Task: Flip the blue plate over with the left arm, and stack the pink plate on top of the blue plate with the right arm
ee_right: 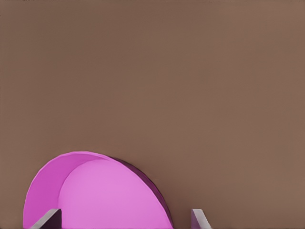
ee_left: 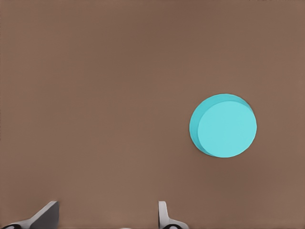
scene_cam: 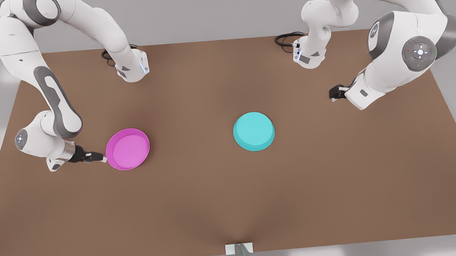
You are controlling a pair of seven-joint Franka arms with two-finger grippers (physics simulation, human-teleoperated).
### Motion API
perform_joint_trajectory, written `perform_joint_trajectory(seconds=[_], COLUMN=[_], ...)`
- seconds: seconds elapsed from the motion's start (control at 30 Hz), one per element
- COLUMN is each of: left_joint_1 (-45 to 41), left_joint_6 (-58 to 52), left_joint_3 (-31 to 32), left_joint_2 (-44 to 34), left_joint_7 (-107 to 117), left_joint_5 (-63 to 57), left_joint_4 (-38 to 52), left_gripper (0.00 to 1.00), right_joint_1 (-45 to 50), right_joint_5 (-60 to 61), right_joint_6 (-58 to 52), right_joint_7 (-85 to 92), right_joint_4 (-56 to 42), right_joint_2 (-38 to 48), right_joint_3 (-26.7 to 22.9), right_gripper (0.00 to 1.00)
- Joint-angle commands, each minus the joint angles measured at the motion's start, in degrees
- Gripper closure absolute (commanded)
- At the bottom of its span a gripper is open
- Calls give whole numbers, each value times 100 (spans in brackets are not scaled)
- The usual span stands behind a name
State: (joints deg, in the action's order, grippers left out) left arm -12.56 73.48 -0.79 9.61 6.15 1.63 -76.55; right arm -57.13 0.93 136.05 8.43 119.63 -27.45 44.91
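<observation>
Closest to you, a small white bracket [scene_cam: 239, 249] with a grey post is sitting at the near edge of the brown table [scene_cam: 231, 204], which is carrying both plates.

You are looking at 2 white arms with grey joint bands. The right arm [scene_cam: 53, 101] is reaching down on the front view's left, and the left arm [scene_cam: 394, 59] is waiting raised on the front view's right.

The pink plate [scene_cam: 127, 149] is lying toward the front view's left, well apart from the blue one. It is showing you a magenta rim wall and a lighter pink inside that is facing up. In the right wrist view, the pink plate [ee_right: 105, 195] is sitting close, between that gripper's fingers [ee_right: 50, 218].

The blue plate [scene_cam: 253, 131] is resting near the table's middle. Its flat turquoise base appears to be facing up, with a darker sloping wall showing along the near side. The left wrist view is seeing the blue plate [ee_left: 223, 125] from well away.

The right gripper [scene_cam: 102, 158] is low and pointing down, its tips right at the pink plate's rim and its fingers spread wide. The left gripper [scene_cam: 332, 94] is hovering well apart from the blue plate, its fingers [ee_left: 47, 214] also standing wide.
</observation>
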Motion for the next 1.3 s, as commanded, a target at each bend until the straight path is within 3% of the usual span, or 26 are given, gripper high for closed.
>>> perform_joint_trajectory(seconds=[0.0, 0.23, 0.37, 0.5, 1.03, 1.27], left_joint_1=[-18, -19, -19, -1, 26, 26], left_joint_6=[0, 9, 9, 9, 0, -9], left_joint_3=[0, 0, -17, 9, -61, -61], left_joint_2=[-3, -3, 6, -12, 6, 6], left_joint_7=[0, -9, 0, 0, 158, 158], left_joint_5=[-14, -14, -23, 56, 39, 48], left_joint_4=[0, 9, 26, 44, 176, 176], left_gripper=[0, 0, 0, 0, 0, 0], right_joint_1=[0, -246, -263, -360, -307, -369], right_joint_5=[3, -568, -586, -594, -1297, -1886], right_joint_6=[35, 97, 1196, 1504, 1425, 713], right_joint_7=[0, 44, -35, -52, -8, 475], right_joint_4=[-1, 377, 421, 500, 764, 781], right_joint_2=[-6, -6, -173, -455, -736, -788], right_joint_3=[0, 246, 203, 194, 167, 150], right_gripper=[0, 0, 0, 0, 2, 2])
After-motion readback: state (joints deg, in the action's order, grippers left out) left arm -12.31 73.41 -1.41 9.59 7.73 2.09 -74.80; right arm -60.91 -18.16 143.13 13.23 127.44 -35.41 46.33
